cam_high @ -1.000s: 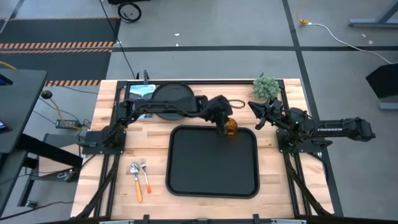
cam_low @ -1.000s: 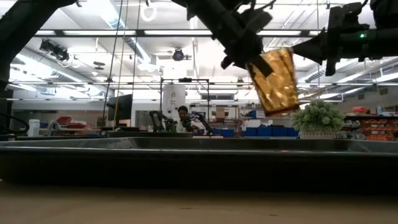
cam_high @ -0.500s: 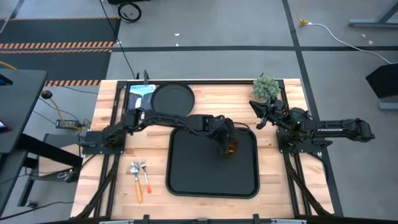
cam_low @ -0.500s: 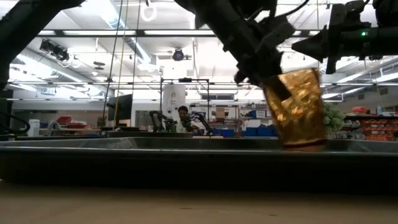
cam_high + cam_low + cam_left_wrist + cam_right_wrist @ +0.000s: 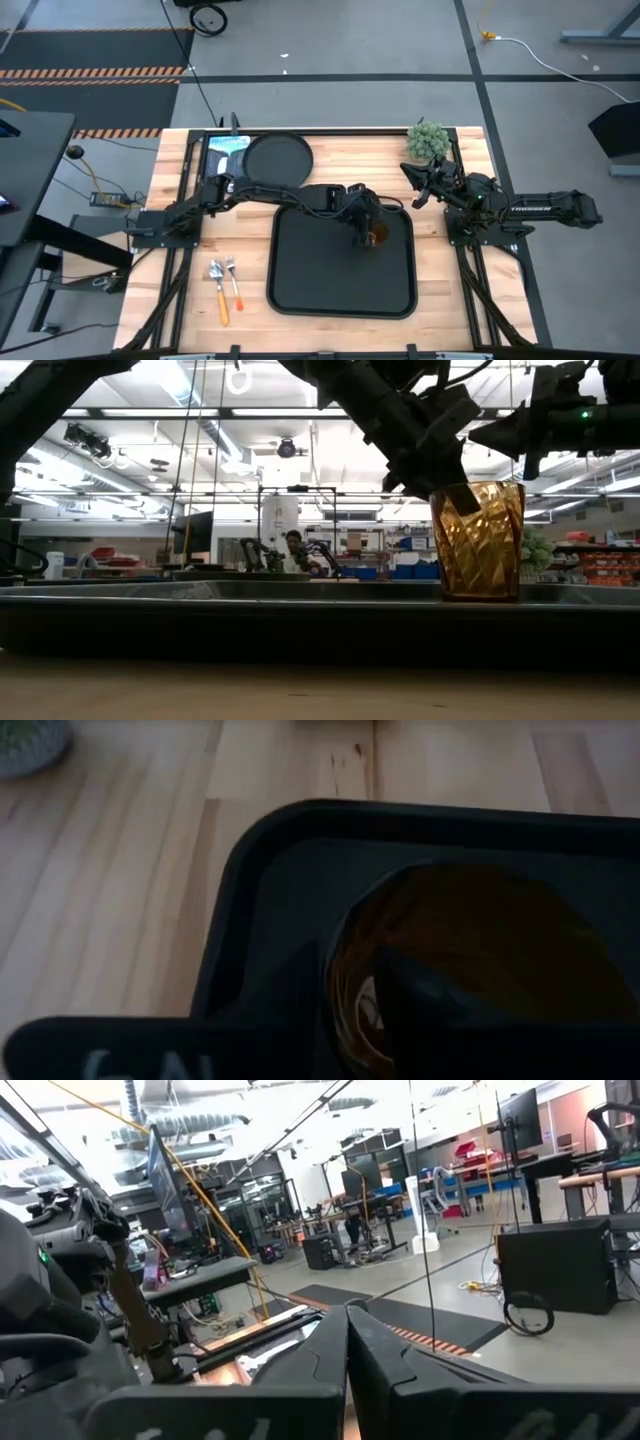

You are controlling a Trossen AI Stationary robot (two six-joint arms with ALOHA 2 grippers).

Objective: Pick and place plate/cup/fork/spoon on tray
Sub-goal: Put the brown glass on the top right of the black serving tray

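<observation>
The amber cup (image 5: pixel 376 236) stands upright on the black tray (image 5: pixel 320 290), in its far right part; it also shows in the low view (image 5: pixel 478 545). My left gripper (image 5: pixel 364 222) is over the cup's rim and opening. My right gripper (image 5: pixel 413 186) is shut and empty, raised by the table's right side next to a small green plant (image 5: pixel 428 140). The round black plate (image 5: pixel 277 158) lies flat on the table beyond the tray. The fork (image 5: pixel 236 288) and the spoon (image 5: pixel 220 296) lie side by side on the table left of the tray. My left gripper is letting go of the cup's rim (image 5: pixel 336 982), on the side toward the table's left. One finger (image 5: pixel 450 1005) is inside the cup and one (image 5: pixel 290 995) outside. The fingers slant down from above and from the left. The cup stands upright with its base (image 5: pixel 480 596) on the tray.
The tray's raised edge (image 5: pixel 240 870) runs close around the cup. The plant's pot (image 5: pixel 28 740) stands on the wood beyond the tray's far right corner. A dark frame and cables run along the table's left and right sides.
My left gripper has carried the cup from over the tray's far edge toward the near edge and down. The cup hung tilted and clear a second ago; now it stands upright on the tray's floor.
</observation>
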